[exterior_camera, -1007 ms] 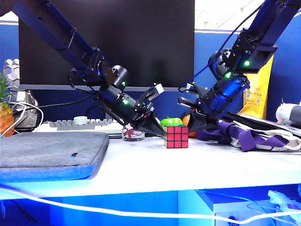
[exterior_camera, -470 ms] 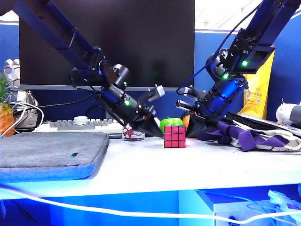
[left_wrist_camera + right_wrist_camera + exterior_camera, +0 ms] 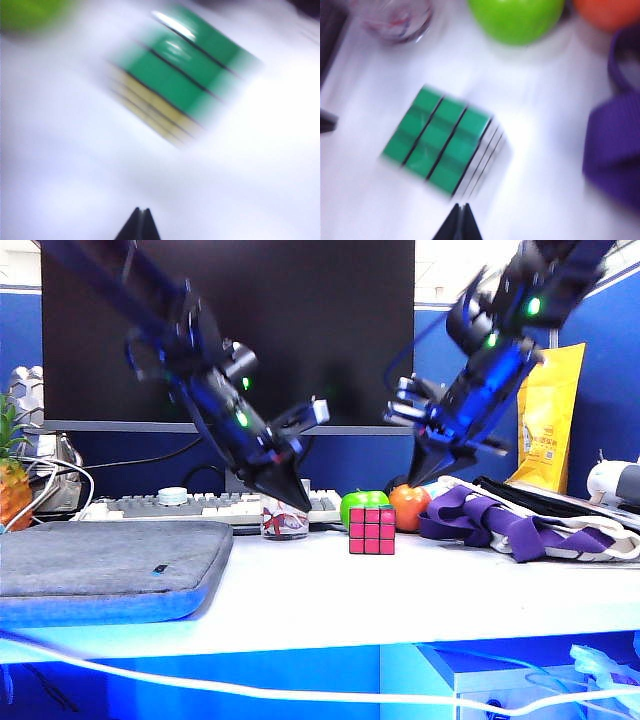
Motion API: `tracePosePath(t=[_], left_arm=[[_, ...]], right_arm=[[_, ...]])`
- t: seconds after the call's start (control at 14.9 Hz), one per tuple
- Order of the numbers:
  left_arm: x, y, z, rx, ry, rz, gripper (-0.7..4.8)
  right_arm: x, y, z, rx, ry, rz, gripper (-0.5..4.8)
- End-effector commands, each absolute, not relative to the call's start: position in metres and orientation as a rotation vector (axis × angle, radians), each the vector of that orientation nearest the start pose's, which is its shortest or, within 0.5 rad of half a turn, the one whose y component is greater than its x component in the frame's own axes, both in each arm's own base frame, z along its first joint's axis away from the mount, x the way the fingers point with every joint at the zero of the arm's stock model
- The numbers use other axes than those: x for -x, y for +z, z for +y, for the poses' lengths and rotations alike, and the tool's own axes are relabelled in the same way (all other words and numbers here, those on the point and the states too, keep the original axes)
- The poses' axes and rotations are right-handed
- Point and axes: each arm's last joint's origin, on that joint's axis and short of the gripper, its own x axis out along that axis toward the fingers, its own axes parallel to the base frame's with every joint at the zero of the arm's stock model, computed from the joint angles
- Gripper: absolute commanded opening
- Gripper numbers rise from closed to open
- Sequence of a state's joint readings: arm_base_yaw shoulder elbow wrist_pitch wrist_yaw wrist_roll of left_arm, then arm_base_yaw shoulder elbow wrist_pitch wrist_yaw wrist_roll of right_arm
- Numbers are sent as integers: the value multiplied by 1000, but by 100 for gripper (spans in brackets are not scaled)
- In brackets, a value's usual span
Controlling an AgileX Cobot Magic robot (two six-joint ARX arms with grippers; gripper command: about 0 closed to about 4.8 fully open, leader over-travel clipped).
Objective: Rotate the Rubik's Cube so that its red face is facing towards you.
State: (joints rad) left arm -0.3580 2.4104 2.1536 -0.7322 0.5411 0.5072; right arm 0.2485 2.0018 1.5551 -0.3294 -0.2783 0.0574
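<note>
The left gripper [image 3: 290,502] hangs above the table with its two fingers pressed together to a point, grasping nothing; in the left wrist view its tips [image 3: 139,220] meet with no gap. The right gripper [image 3: 418,477] is likewise clenched to a point and empty, raised above the orange fruit [image 3: 409,508]; its tips [image 3: 460,216] touch in the right wrist view. Both are blurred by motion.

The Rubik's Cube [image 3: 372,530] rests free on the white table [image 3: 400,590], between the two grippers and lower than both. Its red face [image 3: 372,531] is turned to the near side, toward the exterior camera. From above, the wrist views show its green top [image 3: 436,146], with a pale yellowish side in the left wrist view and a white side in the right.

Just behind the cube sits a green apple [image 3: 358,505], the orange fruit to its right. A small clear cup [image 3: 284,521] with red markings, too small to read, stands to the left. Purple straps [image 3: 500,520] lie at the right, a grey pad [image 3: 110,565] at the near left. Farther back are a keyboard [image 3: 190,506], a dark monitor [image 3: 230,330], a yellow bag [image 3: 548,420] with unreadable print, and blue partition walls.
</note>
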Motion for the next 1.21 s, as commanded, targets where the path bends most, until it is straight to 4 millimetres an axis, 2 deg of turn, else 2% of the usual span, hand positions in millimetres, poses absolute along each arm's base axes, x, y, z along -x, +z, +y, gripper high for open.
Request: tracePosePath(t=[0.07, 0.13, 0.27, 0.34, 0.4, 0.47, 0.54, 0.67, 0.74, 0.87, 1.07, 1.21], left_arm=[[-449, 238, -206, -395, -1156, 820, -4], [-441, 255, -208, -373, -1146, 812, -4], [-428, 272, -211, -383, -1108, 843, -5], [-418, 283, -214, -441, -1071, 865, -4], [-403, 305, -212, -483, -1013, 864, -5], [-396, 317, -210, -465, -1006, 851, -5], [-382, 341, -203, -438, -982, 831, -5], [-357, 364, -189, -489, -888, 806, -4], [-334, 371, -177, -476, -845, 805, -4], [-281, 364, -147, -472, -705, 700, -5], [-216, 343, -114, -369, -655, 517, -5], [-179, 326, -94, -304, -610, 414, -5]], right_arm=[[-403, 261, 113, -51, 475, 774, -2], [-391, 269, 110, -52, 475, 778, -2], [-373, 274, 106, -54, 481, 806, -2], [-361, 278, 106, -48, 484, 788, -2], [-340, 290, 101, -52, 493, 719, -2], [-329, 297, 98, -62, 492, 683, -2], [-310, 306, 93, -102, 486, 650, -1], [-286, 314, 88, -99, 491, 613, -2], [-270, 318, 88, -88, 487, 583, -2], [-230, 327, 80, -89, 462, 488, -2], [-184, 326, 76, -69, 431, 324, -2], [-158, 302, 75, -88, 478, 249, -2]])
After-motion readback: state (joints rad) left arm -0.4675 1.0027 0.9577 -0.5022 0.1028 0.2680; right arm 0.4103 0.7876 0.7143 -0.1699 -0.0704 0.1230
